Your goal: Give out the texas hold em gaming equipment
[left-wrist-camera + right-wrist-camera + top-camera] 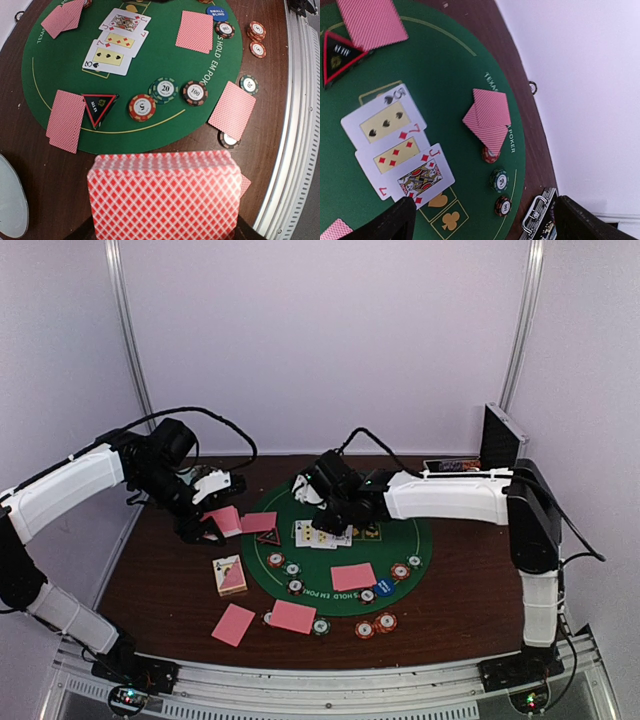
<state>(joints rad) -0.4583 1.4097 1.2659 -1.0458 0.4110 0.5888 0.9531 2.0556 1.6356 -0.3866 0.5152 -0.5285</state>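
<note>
Pink-backed playing cards (162, 195) sit clamped in left claw (210, 528); outstretched right claw (485, 222) hovers wide open, empty.

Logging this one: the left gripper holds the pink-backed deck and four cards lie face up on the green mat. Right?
Not quite: three face-up cards, not four, lie on the green mat, as the left wrist view shows. The left gripper does hold the pink-backed deck.
</note>
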